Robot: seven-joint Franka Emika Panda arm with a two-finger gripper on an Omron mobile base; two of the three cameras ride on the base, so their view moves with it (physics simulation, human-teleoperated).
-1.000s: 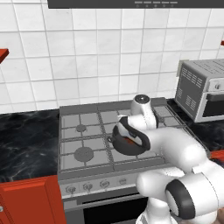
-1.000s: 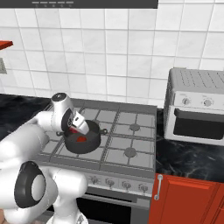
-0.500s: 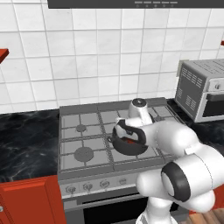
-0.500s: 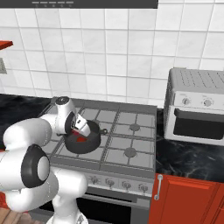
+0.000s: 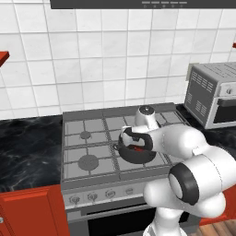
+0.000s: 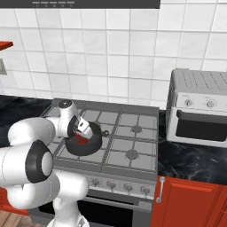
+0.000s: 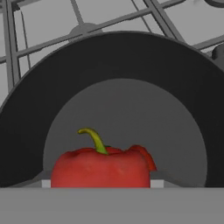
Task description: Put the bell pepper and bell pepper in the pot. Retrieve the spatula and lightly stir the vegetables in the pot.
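On the grey gas stove (image 5: 87, 143), toward its front: the round, shallow dark grey metal pot (image 5: 134, 156), upright on the grate. Directly above the pot, just inside its rim: the white arm's two-finger hand (image 5: 134, 144), part-way open and, by the look of it, clamped on a small bright red bell pepper (image 7: 98, 168) with a curved green stem, filling the gap between the fingers and hanging over the pot's floor. Behind that pepper and just to its right: a second red lump (image 7: 146, 158), low in the pot, probably the other bell pepper, though mostly hidden. Well to the right of the pot, on the black desk: a silver toaster oven (image 6: 199, 113). Judged from this: first pepper likely in, second over the pot and not yet let go. Left to do: release it into the pot, fetch the slim dark spatula, stir lightly.
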